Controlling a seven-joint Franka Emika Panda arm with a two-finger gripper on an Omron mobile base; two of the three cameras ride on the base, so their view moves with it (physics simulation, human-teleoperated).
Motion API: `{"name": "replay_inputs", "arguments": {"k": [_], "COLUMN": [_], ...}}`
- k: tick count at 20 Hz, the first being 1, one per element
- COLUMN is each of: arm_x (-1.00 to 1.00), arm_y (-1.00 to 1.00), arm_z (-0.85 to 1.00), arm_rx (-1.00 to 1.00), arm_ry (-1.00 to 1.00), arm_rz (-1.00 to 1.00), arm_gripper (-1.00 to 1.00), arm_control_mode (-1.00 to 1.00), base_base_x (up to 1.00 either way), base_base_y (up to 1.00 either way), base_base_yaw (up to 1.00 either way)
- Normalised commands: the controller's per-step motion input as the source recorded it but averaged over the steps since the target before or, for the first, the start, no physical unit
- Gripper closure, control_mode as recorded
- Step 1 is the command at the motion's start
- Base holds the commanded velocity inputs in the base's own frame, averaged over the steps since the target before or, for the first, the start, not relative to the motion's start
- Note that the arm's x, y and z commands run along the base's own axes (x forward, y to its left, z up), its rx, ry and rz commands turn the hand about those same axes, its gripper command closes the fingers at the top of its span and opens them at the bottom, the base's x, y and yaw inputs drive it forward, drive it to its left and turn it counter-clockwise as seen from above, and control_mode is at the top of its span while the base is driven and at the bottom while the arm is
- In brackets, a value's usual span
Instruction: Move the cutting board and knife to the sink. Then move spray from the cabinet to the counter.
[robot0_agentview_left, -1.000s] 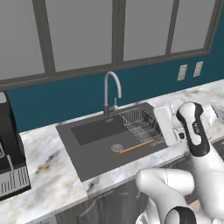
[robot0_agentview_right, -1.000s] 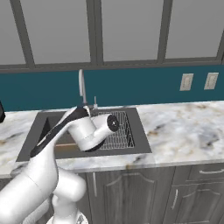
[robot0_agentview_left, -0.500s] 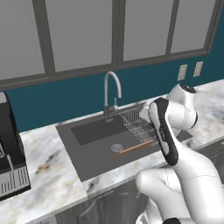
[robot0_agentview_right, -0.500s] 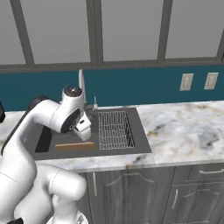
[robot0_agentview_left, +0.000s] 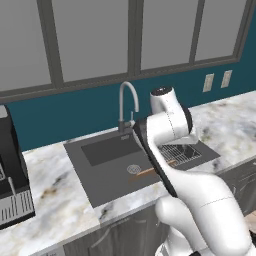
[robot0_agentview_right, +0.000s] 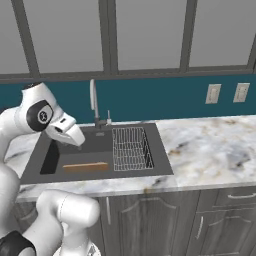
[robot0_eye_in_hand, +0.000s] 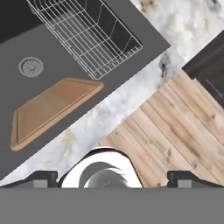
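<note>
The gripper (robot0_eye_in_hand: 111, 177) is held spread and empty in front of the sink (robot0_agentview_right: 45, 170), where the cutting board (robot0_eye_in_hand: 50, 109) already lies; the knife must be fetched next

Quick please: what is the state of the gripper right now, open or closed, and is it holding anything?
Gripper: open, jaws wide apart, holding nothing. The cutting board lies in the sink, apart from the gripper.

Base views flanking shared sink (robot0_agentview_left: 107, 165)
</note>
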Motion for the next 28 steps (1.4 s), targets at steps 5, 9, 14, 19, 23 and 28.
{"name": "replay_inputs", "arguments": {"k": [5, 9, 14, 19, 23, 28], "arm_x": [-0.47, -0.07, 0.0, 0.0, -0.21, 0.0], "arm_y": [-0.06, -0.17, -0.07, -0.02, -0.21, 0.0], "arm_z": [0.07, 0.0, 0.0, 0.0, 0.0, 0.0], "arm_rx": [0.0, 0.04, 0.02, 0.0, 0.02, 0.0], "arm_ry": [-0.19, 0.0, 0.01, 0.0, -0.04, 0.0], "arm_rz": [0.01, 0.0, -0.02, -0.01, -0.14, 0.0], "arm_gripper": [-1.0, -1.0, -1.0, -1.0, -1.0, -1.0], "arm_control_mode": [-1.0, -1.0, -1.0, -1.0, 1.0, 1.0], "base_base_x": [0.0, 0.0, 0.0, 0.0, -0.23, -0.25], "base_base_y": [0.0, 0.0, 0.0, 0.0, -0.38, -0.62], "base_base_yaw": [0.0, 0.0, 0.0, 0.0, -0.2, -0.52]}}
